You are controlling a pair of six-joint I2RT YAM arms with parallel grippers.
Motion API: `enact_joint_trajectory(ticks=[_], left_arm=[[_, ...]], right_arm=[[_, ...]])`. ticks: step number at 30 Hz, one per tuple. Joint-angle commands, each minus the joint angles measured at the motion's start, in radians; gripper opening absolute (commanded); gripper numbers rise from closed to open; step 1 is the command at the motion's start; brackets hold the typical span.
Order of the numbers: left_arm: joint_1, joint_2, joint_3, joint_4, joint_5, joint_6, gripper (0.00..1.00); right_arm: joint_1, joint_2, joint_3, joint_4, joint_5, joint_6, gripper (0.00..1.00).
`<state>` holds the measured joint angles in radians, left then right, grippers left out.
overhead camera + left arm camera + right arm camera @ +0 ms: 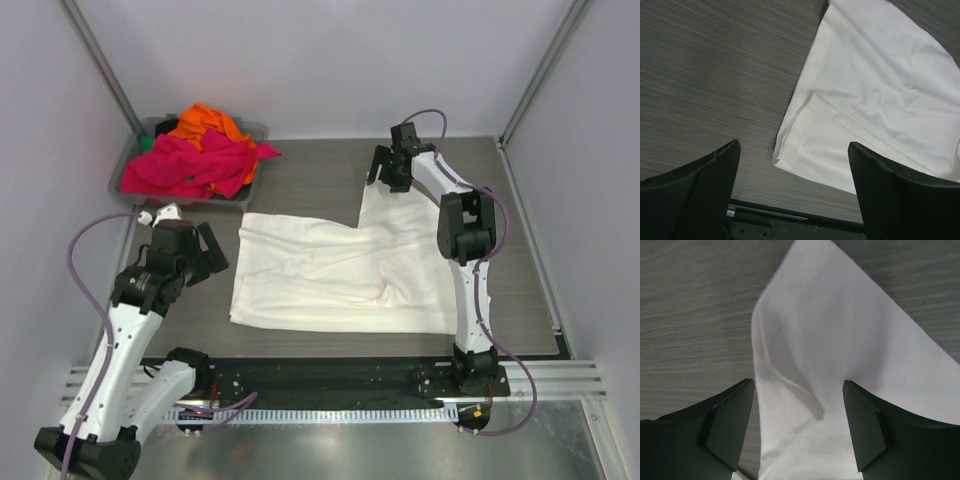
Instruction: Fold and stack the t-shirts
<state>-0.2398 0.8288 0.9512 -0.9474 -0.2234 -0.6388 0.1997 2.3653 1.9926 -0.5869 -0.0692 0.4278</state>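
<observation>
White shirt [340,275] lies spread mid-frame.
Left gripper [213,250] and right gripper [388,178] have jaws apart, the right over the shirt's upper corner.

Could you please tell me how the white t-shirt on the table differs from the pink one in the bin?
The white t-shirt lies spread mostly flat on the table; the pink t-shirt sits crumpled in the grey bin. The right end effector hangs open over the white t-shirt's far part; none is over the pink t-shirt. Both are soft cloth.
</observation>
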Motion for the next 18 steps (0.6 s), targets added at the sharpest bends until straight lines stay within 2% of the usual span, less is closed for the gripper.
enact_joint_trajectory(ticks=[1, 10, 14, 15, 18], left_arm=[[0.004, -0.062, -0.005, 0.024, -0.050, 0.027, 0.89], [0.004, -0.059, -0.002, 0.016, -0.065, 0.021, 0.88], [0.004, -0.063, -0.005, 0.018, -0.068, 0.018, 0.88], [0.004, -0.065, -0.005, 0.018, -0.070, 0.018, 0.88], [0.005, -0.062, -0.005, 0.016, -0.073, 0.016, 0.87]], right_arm=[[0.015, 0.044, 0.138, -0.010, 0.017, -0.055, 0.78], [0.060, 0.146, 0.225, 0.073, -0.031, 0.012, 0.77], [0.052, 0.219, 0.334, 0.073, 0.034, 0.012, 0.78], [0.044, 0.241, 0.360, 0.075, 0.107, 0.012, 0.79], [-0.017, 0.262, 0.370, 0.075, 0.202, 0.041, 0.80]])
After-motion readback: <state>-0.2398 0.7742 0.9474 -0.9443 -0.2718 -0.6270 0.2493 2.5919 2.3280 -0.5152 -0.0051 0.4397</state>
